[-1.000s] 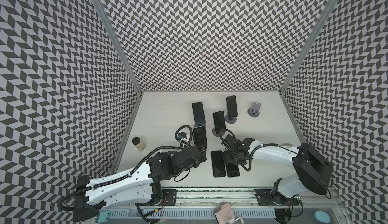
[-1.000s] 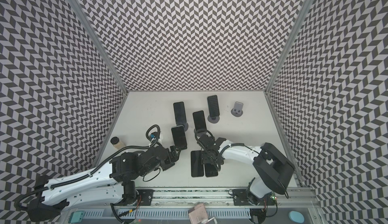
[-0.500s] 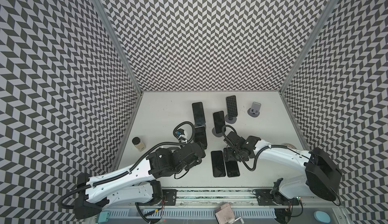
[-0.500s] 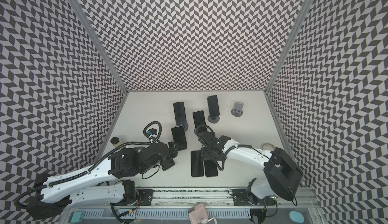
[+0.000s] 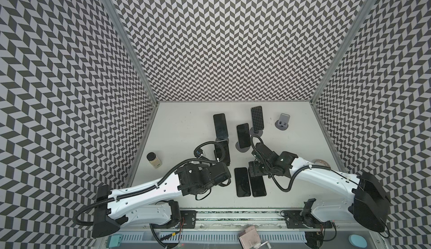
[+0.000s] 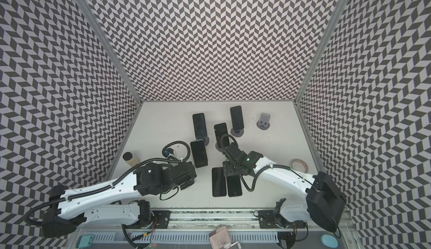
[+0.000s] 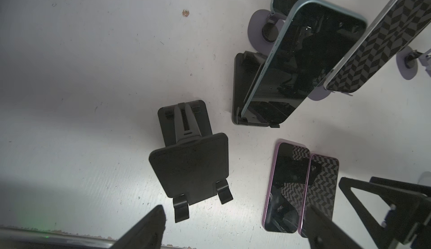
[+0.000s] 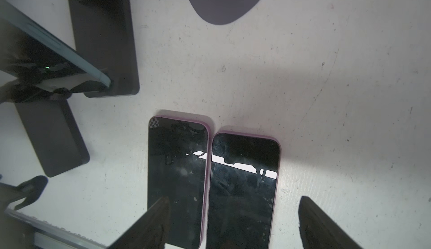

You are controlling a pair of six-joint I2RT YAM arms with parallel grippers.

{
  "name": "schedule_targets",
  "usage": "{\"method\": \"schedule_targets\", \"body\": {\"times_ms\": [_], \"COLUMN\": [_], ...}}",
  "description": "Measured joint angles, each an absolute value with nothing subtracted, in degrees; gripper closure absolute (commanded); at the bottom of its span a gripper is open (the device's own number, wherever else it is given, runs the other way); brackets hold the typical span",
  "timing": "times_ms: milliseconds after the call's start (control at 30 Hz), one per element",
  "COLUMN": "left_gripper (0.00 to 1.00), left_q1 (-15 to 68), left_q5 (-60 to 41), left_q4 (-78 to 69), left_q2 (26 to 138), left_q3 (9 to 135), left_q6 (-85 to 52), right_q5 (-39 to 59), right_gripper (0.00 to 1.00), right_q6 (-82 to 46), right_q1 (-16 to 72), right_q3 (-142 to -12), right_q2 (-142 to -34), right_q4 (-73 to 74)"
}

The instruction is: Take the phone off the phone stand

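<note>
- Along the bottom edge of both top views, a metal rail (image 5: 214,215) carries both arm bases, and the white tabletop (image 5: 186,124) starts just behind it.
- Left gripper (image 7: 234,208) stands wide apart and holds nothing. An empty black stand (image 7: 190,163), matte with two hooked feet, sits just ahead of its fingers.
- Right gripper (image 8: 234,198) is also spread and empty. A purple-edged phone (image 8: 242,189) lies flat below, between its fingers, with a twin phone (image 8: 177,161) just beside it, at lower centre of the tabletop.
- Beyond the left gripper and apart from it, the blue-edged phone (image 5: 222,152) leans tilted in its black phone stand (image 7: 242,77), near the tabletop's middle. Its glass is glossy and dark.
- Behind it the room is crowded: a left rear phone (image 5: 220,125), a centre rear phone (image 5: 243,135) and a chevron-mirroring phone (image 5: 257,121) stand close together on round-based stands.
- Bare table lies open toward the left wall, where only a jar (image 5: 154,160) stands. A tape roll (image 5: 321,163) lies at the right edge.
- Farthest, at the tabletop's upper right, stands an empty grey stand (image 5: 283,121), below the chevron-patterned walls (image 5: 233,49).
</note>
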State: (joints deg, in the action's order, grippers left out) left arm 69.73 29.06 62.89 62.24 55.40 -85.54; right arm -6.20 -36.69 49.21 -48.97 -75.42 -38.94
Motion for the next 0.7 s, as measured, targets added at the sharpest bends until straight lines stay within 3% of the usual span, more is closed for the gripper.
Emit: {"method": "schedule_targets", "body": {"times_ms": [700], "left_gripper": [0.01], "left_q1": [67.9], "left_q5": [29.3], "left_q4": [64.77], "left_q2": [64.66], "left_q3": [52.29], "left_q6": [-88.27], "right_q5": [-1.65], "right_gripper": [0.16], "right_q6": [-33.01], "right_q1": [49.21], "right_q3": [-47.9], "right_q2": [-66.63], "right_q4": [-29.06]}}
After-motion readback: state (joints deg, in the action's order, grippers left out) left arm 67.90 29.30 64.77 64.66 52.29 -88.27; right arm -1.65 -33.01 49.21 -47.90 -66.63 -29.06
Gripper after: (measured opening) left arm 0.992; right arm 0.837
